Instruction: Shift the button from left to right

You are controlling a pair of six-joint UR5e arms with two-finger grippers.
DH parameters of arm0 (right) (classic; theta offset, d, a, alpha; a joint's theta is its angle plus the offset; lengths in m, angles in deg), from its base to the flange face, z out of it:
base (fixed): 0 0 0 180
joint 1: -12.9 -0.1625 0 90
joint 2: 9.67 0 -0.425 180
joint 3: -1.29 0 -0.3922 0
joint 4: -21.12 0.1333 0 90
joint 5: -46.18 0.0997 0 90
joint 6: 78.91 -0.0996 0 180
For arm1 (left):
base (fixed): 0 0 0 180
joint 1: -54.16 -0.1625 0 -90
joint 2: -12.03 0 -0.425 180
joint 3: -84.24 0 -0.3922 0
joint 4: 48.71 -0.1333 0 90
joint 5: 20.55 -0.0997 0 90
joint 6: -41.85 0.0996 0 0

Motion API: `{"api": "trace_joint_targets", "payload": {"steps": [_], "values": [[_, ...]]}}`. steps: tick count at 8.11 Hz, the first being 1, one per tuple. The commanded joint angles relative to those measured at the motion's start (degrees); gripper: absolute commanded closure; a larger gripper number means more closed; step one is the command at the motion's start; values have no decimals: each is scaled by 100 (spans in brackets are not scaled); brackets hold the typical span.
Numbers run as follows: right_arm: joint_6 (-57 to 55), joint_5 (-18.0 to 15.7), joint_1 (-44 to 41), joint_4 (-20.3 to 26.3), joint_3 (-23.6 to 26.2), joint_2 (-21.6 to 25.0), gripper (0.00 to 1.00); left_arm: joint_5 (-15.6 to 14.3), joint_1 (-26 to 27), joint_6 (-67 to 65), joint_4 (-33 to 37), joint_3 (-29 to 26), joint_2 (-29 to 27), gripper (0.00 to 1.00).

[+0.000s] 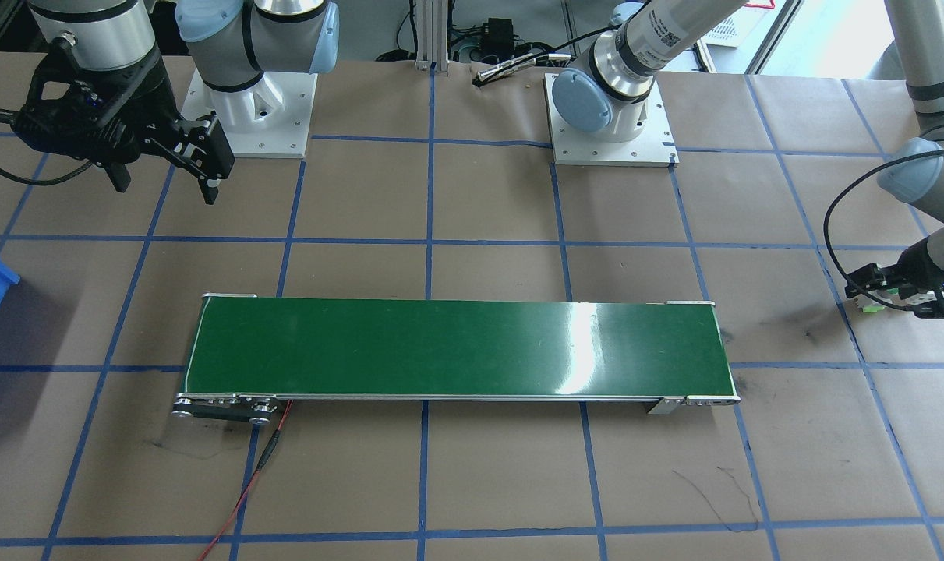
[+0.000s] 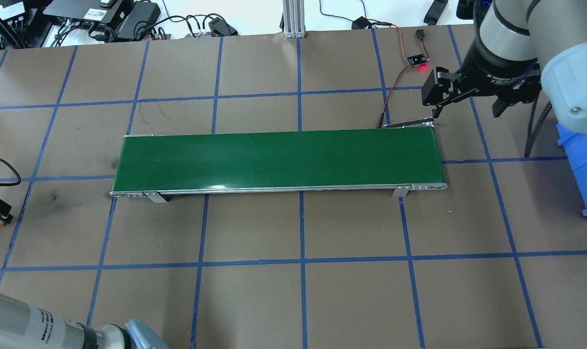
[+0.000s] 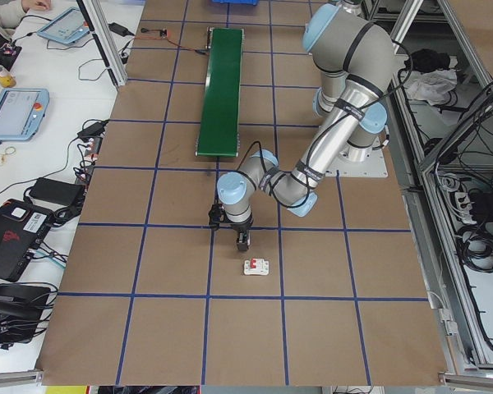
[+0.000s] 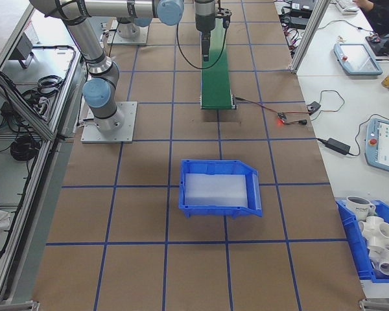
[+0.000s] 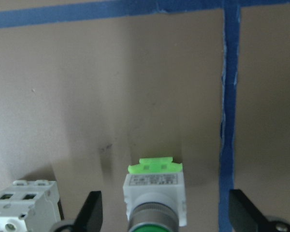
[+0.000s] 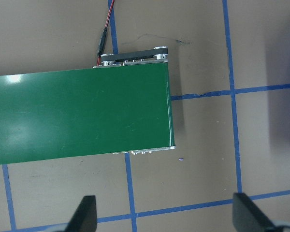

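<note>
The right arm's wrist collar carries white lettering in the overhead view that seems to read "2F Adaptive", the rest too small to make out. The button (image 5: 155,198) bears a small printed label on its white body, but the print is too blurred to read.

The left claw (image 5: 166,212) hangs low over the brown paper-covered table (image 2: 254,300) at the robot's far left, with the arm folded down and the wrist pointing at the tabletop. Its fingers (image 5: 91,210) are spread wide, and the button sits between them, touching neither, with its green cap toward the camera and its light-green base away. Just beside the button stands a white circuit breaker (image 5: 24,205), outside the fingers. In the front-facing view the button's green edge shows at the left claw's tip (image 1: 869,290), well apart from the green conveyor belt (image 1: 456,349).

The right claw (image 2: 463,94) hovers above the table near the belt's right end, held up on an arm that reaches out from its base. Its fingers (image 6: 86,215) stand well apart with nothing between them. A blue bin (image 4: 219,188) lies on the table beyond that end.
</note>
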Motion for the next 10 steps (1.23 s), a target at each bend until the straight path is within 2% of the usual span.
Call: {"api": "trace_joint_targets", "payload": {"steps": [1,2,3,5,7,9,10], "values": [[0,-5,0,0,0,0,0,26,0,7,-14,6,-26,47],[0,-5,0,0,0,0,0,35,0,24,-14,6,-26,87],[0,-5,0,0,0,0,0,35,0,33,-14,6,-26,100],[0,4,0,0,0,0,0,17,0,330,55,15,105,100],[0,-5,0,0,0,0,0,69,219,367,562,15,735,100],[0,-5,0,0,0,0,0,805,823,280,1562,33,1588,100],[0,-5,0,0,0,0,0,826,1296,1,1681,24,1870,100]]}}
